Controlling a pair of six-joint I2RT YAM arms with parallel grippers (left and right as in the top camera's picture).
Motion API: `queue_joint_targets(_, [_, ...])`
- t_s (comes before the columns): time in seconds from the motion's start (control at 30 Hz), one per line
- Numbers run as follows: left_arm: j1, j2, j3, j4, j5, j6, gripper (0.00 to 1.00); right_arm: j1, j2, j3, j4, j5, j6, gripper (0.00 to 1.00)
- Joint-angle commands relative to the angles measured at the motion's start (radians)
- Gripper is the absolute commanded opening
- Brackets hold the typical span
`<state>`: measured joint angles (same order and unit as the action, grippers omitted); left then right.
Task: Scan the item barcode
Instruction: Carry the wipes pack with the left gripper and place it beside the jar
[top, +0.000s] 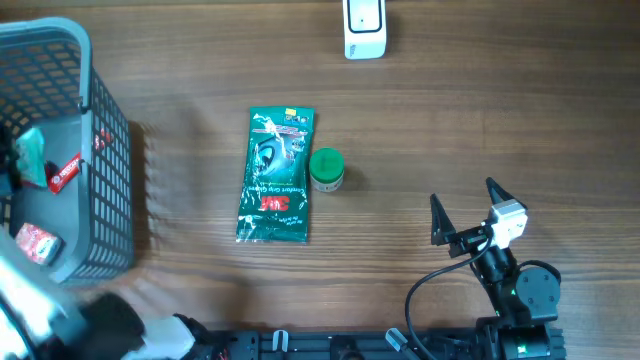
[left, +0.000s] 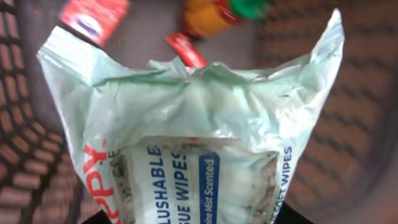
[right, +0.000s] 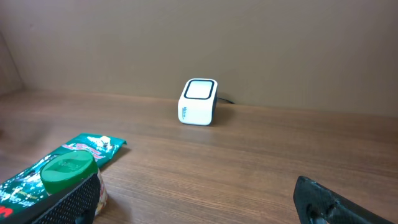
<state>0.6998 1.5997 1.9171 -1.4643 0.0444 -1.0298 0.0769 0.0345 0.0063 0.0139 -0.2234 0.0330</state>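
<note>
Wipes pack (left: 205, 124) inside basket (top: 108, 170), far left of overhead frame. Left gripper (left: 196, 218) around pack; clamped or not, cannot tell. Right gripper (top: 463, 197) lower right, fingers wide apart, empty. Scanner (top: 365, 25) top centre.

Right gripper (top: 462, 190), fingers spread wide, green-lidded jar (top: 326, 168) to their left, green packet (top: 276, 176) just beyond, white scanner (top: 365, 28) ahead, basket (top: 110, 150) farthest left.

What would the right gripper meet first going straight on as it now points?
Probably the white scanner: in the wrist view it sits midway between the right gripper's open fingers, with only bare table before it. The green-lidded jar lies left of that line, though depth is unclear.
</note>
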Motion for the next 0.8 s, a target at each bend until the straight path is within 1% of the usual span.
queue_joint_targets(0.0, [-0.146,-0.192,0.021,0.026,0.093,0.005,0.45,-0.002,-0.005,-0.001,0.002,0.009,-0.005,1.0])
queue_joint_targets(0.07, [-0.31,-0.253,0.021,0.072,0.093,0.005,0.45,-0.002,-0.005,-0.001,0.002,0.009,-0.005,0.99])
queue_joint_targets(0.1, [-0.491,-0.266,0.021,0.123,0.089,0.005,0.45,-0.002,-0.005,-0.001,0.002,0.009,-0.005,1.0])
queue_joint_targets(0.13, [-0.608,-0.254,0.02,0.15,0.089,0.005,0.45,-0.002,-0.005,-0.001,0.002,0.009,-0.005,0.99])
queue_joint_targets(0.17, [-0.672,-0.242,0.02,0.162,0.089,0.005,0.45,-0.002,-0.005,-0.001,0.002,0.009,-0.005,1.0])
queue_joint_targets(0.23, [-0.908,-0.164,0.02,0.196,0.043,0.005,0.44,-0.002,-0.005,-0.001,0.002,0.009,-0.005,1.0])
queue_joint_targets(0.3, [-1.094,-0.061,0.02,0.209,-0.036,0.005,0.44,-0.002,-0.005,-0.001,0.002,0.009,-0.005,1.0])
queue_joint_targets(0.33, [-1.137,-0.028,0.02,0.213,-0.052,0.005,0.43,-0.002,-0.005,-0.001,0.002,0.009,-0.005,1.0])
queue_joint_targets(0.37, [-1.217,0.04,0.02,0.231,-0.065,0.005,0.42,-0.002,-0.005,-0.001,0.002,0.009,-0.005,1.0])
queue_joint_targets(0.4, [-1.251,0.075,0.02,0.244,-0.065,0.007,0.42,-0.002,-0.005,-0.001,0.002,0.009,-0.005,1.0])
queue_joint_targets(0.47, [-1.341,0.178,0.02,0.296,-0.065,0.052,0.41,-0.002,-0.005,-0.001,0.002,0.01,-0.005,1.0])
queue_joint_targets(0.57, [-1.455,0.341,0.02,0.349,-0.065,0.058,0.41,-0.002,-0.005,-0.001,0.002,0.01,-0.005,1.0])
queue_joint_targets(0.63, [-1.5,0.415,0.02,0.366,-0.069,0.059,0.43,-0.002,-0.005,-0.001,0.002,0.009,-0.005,0.99])
queue_joint_targets(0.77, [-1.549,0.543,0.018,0.364,-0.118,0.058,0.42,-0.002,-0.005,-0.001,0.002,0.01,-0.006,1.0])
